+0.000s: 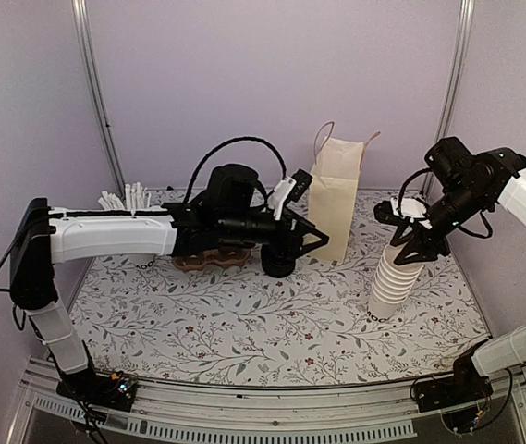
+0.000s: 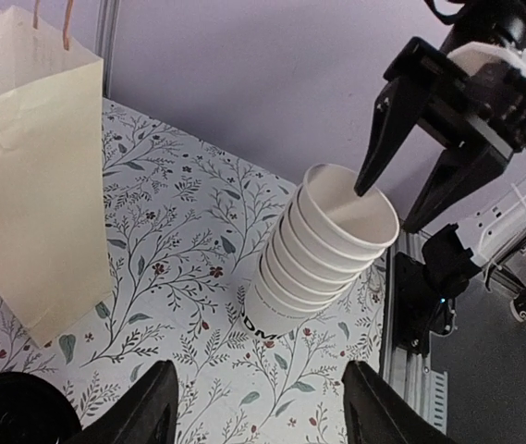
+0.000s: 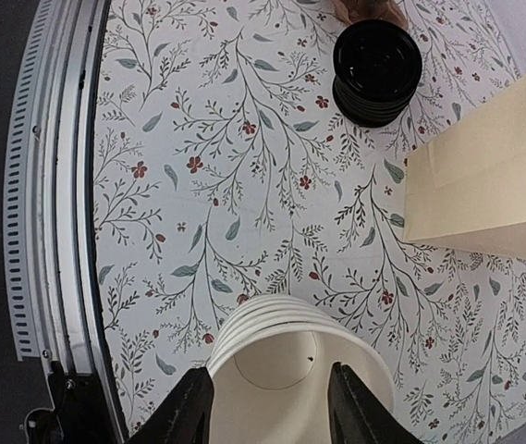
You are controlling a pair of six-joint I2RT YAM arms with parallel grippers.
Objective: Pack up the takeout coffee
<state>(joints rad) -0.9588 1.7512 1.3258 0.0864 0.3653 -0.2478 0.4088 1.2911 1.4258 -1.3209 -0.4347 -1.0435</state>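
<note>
One tan paper bag, one stack of roughly eight white paper cups and one pile of black plastic lids share the counter — left fingers spread empty, right fingers spread over the stack — the lidded takeout coffee cannot be made out.

Unreadable dark lettering on cup stack

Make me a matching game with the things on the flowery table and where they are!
Things:
1. paper bag
2. stack of white cups
3. black lids
4. stir sticks

Places:
A. back left corner
B. right under the open right pincer
C. standing upright at the back, in the middle
D. piled up just beside the bag

Pairs: 1-C, 2-B, 3-D, 4-A
</note>
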